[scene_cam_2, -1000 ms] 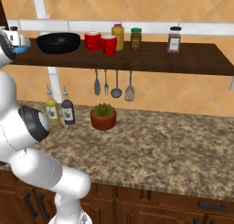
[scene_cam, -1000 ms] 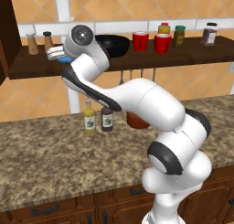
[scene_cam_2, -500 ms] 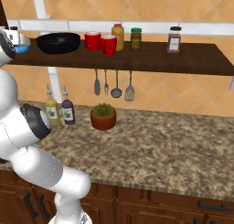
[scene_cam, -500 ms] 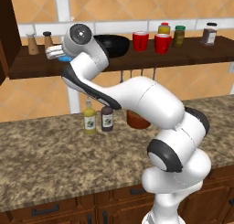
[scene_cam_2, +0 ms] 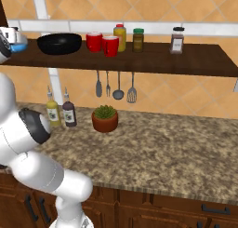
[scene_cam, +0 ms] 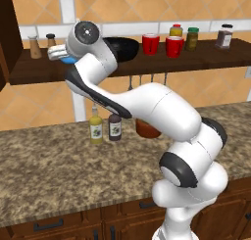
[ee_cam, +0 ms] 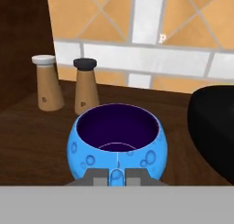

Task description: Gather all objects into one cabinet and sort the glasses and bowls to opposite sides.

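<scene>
Just above the long dark shelf (scene_cam: 147,66) (scene_cam_2: 148,59) (ee_cam: 27,141), a small bright-blue bowl (ee_cam: 116,145) (scene_cam: 69,60) (scene_cam_2: 19,47) is held at the left end. My gripper (ee_cam: 116,177) (scene_cam: 57,53) is shut on the handle of the blue bowl. A wide black bowl (scene_cam: 122,48) (scene_cam_2: 59,42) (ee_cam: 215,127) stands just right of it. Two red cups (scene_cam: 150,43) (scene_cam: 174,46) (scene_cam_2: 94,41) (scene_cam_2: 110,45) stand further right, side by side. My arm hides most of the blue bowl in the left base view.
Two wooden shakers (ee_cam: 48,83) (ee_cam: 87,86) stand behind the blue bowl by the dark cupboard wall (scene_cam: 7,33). Yellow, green-lidded and brown spice jars (scene_cam_2: 120,36) (scene_cam_2: 138,39) (scene_cam_2: 177,39) sit further right. Below: hanging utensils (scene_cam_2: 115,85), two bottles (scene_cam_2: 61,113), a plant pot (scene_cam_2: 104,120).
The fingers are closed on the blue bowl's handle. The arm has risen a little with the blue bowl; the shelf's other things have stayed where they were.
</scene>
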Controlling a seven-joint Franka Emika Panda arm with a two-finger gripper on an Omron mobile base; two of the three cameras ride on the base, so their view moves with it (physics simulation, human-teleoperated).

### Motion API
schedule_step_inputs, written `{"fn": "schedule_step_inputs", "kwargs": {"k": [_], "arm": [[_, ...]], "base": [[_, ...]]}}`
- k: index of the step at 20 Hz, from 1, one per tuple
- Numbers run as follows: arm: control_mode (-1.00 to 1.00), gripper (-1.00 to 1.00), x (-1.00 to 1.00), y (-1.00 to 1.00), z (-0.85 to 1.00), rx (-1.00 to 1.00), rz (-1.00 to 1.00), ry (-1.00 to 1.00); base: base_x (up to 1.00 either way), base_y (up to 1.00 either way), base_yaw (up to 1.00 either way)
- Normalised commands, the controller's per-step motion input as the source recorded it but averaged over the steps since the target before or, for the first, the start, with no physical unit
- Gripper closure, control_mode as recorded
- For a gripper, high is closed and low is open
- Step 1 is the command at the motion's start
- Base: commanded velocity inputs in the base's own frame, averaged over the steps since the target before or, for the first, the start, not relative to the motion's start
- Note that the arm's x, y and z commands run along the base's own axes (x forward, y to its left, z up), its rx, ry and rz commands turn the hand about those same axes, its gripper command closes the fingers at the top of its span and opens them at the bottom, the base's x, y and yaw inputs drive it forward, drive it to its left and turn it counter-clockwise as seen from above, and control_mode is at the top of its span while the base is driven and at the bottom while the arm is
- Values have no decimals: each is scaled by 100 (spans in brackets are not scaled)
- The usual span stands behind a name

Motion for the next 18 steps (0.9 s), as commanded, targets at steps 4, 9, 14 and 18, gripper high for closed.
{"fn": "schedule_step_inputs", "kwargs": {"k": [4,9,14,18], "arm": [[-100,100,-62,0,47,5,0,-1],[-100,100,-84,-6,47,8,0,-1],[-100,100,-92,-48,27,1,-1,0],[-100,100,-61,-93,-1,-6,-2,-11]], "base": [[0,0,0],[0,0,0],[0,0,0],[0,0,0]]}}
